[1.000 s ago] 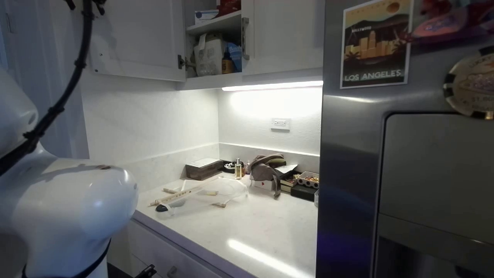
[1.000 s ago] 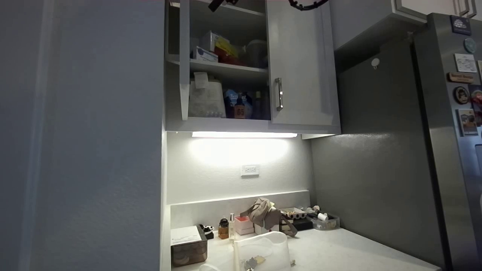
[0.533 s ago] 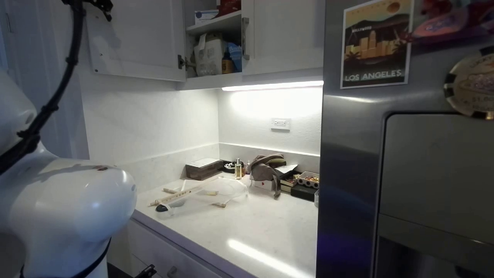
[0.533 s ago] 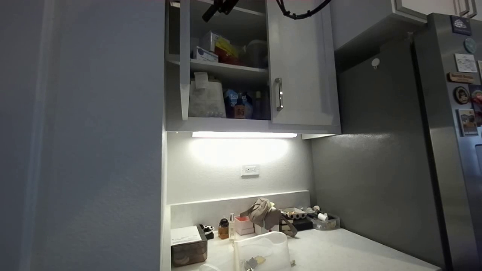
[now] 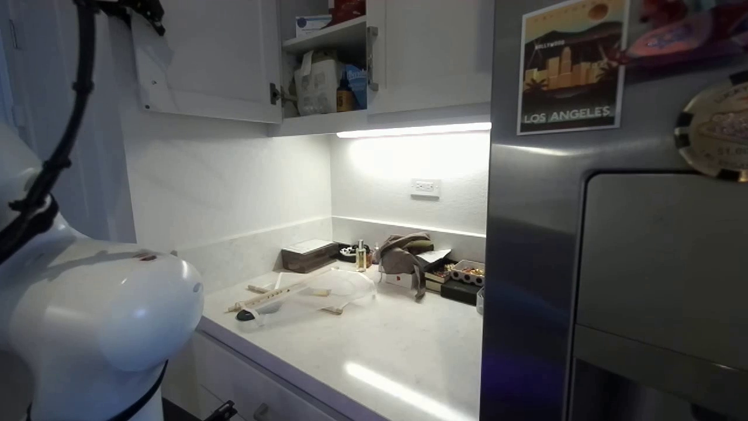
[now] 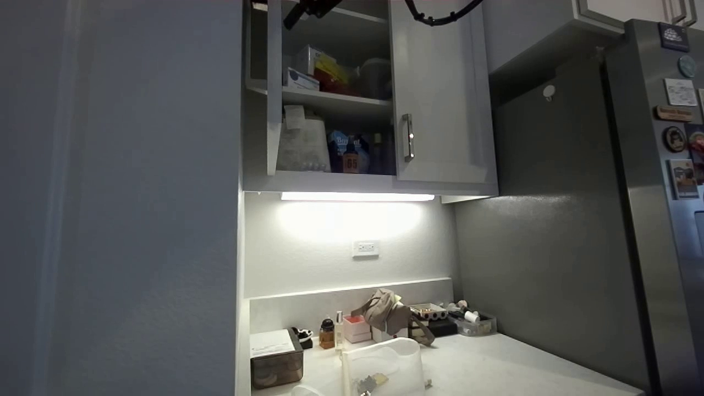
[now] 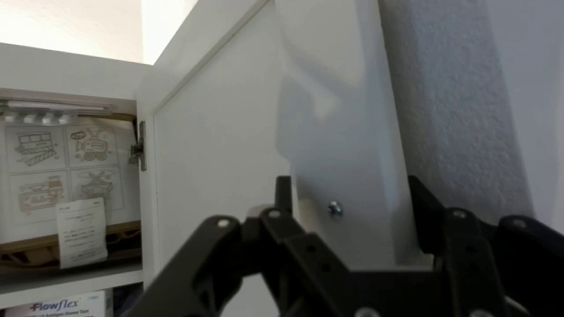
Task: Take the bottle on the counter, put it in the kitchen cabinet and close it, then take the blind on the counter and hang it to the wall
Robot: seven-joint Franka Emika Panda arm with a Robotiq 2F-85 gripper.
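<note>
Black, its jaws apart, my gripper [image 7: 348, 185] straddles the upright free edge of the open door [image 7: 220, 149] on the kitchen cabinet [image 6: 445, 82]; contact is unclear. The hinge [image 7: 141, 149] lies across the door from me, so closing likely means swinging toward the amber bottle [image 6: 350, 160] inside.

A white robot arm [image 5: 99, 310] fills the lower left of an exterior view, a black cable [image 5: 79, 114] crossing it and curving upward. At the top edge of both exterior views, the black gripper [image 7: 350, 190] shows only in part; in the wrist view, its two fingers [image 7: 283, 193] are spread well apart.
</note>
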